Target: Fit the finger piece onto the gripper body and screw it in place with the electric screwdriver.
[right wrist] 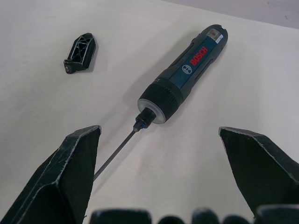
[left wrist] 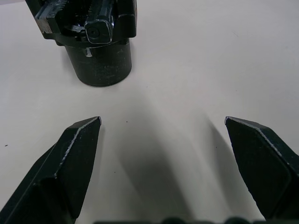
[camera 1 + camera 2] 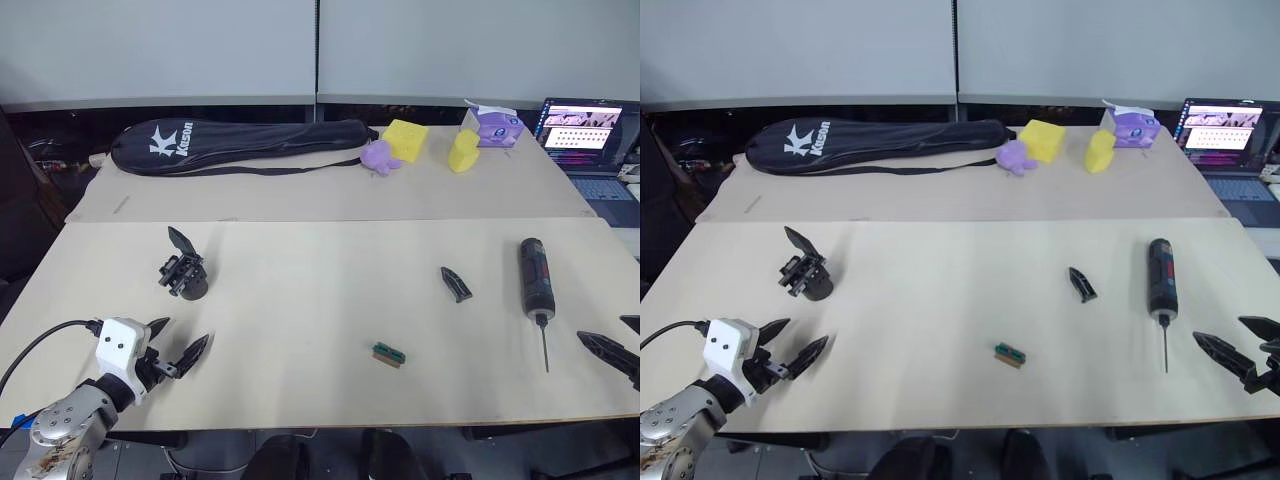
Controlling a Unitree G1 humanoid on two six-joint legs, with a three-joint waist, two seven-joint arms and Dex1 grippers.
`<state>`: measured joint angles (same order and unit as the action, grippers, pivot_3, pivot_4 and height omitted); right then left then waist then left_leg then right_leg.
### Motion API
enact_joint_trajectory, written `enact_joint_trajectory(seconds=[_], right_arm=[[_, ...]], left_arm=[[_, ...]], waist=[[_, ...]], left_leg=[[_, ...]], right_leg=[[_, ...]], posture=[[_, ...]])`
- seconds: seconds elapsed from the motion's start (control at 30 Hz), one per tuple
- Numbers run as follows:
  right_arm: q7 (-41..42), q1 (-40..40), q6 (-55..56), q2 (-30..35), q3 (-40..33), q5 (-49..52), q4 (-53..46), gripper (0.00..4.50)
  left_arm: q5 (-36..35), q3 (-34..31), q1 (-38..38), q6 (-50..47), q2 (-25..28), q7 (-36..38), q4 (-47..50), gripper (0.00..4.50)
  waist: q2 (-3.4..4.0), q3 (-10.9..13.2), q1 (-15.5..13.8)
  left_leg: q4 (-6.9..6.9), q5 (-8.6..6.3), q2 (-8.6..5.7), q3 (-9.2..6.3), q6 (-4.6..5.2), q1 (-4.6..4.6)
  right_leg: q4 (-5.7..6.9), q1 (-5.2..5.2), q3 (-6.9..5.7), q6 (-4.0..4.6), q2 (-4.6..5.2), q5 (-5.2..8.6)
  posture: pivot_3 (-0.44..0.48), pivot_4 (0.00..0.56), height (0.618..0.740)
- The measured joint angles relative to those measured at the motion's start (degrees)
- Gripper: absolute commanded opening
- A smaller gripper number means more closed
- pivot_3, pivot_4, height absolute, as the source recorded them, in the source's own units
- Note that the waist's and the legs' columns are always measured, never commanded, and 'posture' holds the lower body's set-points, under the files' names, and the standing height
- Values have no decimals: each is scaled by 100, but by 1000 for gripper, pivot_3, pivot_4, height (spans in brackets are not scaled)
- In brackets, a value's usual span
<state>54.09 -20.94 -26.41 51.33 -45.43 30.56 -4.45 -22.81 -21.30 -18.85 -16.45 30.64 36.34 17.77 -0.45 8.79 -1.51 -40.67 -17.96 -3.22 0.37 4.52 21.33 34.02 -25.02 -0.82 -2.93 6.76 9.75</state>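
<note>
The electric screwdriver point(image 1: 187, 77) lies just ahead of the right gripper point(image 1: 159, 140) — fingers spread, empty — bit pointing back toward them.

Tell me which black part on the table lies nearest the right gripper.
The electric screwdriver, its bit pointing toward the right gripper; the finger piece and gripper body lie farther left.

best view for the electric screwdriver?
Right wrist view: the electric screwdriver lies close up between the open right gripper fingers, brand lettering, collar and bit clear. Both eye views show it whole but small, on the table's right. Left wrist view faces the gripper body instead.
</note>
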Motion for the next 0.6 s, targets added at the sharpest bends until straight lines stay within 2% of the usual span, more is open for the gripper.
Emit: enact_joint_trajectory(seconds=[0.13, 0.27, 0.43, 0.6], right_arm=[[-29, 197, 1, -2, 129, -5, -314, 4465], [28, 713, -90, 126, 628, 275, -1401, 4465], [94, 1488, -755, 366, 1477, 1068, -2328, 4465], [163, 2107, -940, 441, 2101, 1352, -2579, 4465]], left_arm=[[-1, 8, 289, -125, -162, -214, -22, 4500], [73, 306, 760, -111, -448, -507, -46, 4500], [296, 459, 1153, -74, -490, -671, -563, 4500], [450, 539, 1500, 127, -518, -691, -1017, 4500]], waist=[[4, 0, -2], [6, -1, 40], [-2, 3, 34], [-16, 11, -86]], left_leg=[[-1, 2, 0, 0, -4, -1], [0, 5, 4, -1, -17, -2], [-1, -4, 2, -6, -21, 5], [-8, -8, -2, -10, -16, 10]], right_leg=[[2, 1, 0, 1, 0, -3], [4, -3, -1, 4, -31, -9], [3, -11, -6, 12, -28, -13], [-1, -10, -11, 13, -22, -14]], posture=[[0, 150, 723], [0, 150, 723], [0, 150, 723], [0, 150, 723]])
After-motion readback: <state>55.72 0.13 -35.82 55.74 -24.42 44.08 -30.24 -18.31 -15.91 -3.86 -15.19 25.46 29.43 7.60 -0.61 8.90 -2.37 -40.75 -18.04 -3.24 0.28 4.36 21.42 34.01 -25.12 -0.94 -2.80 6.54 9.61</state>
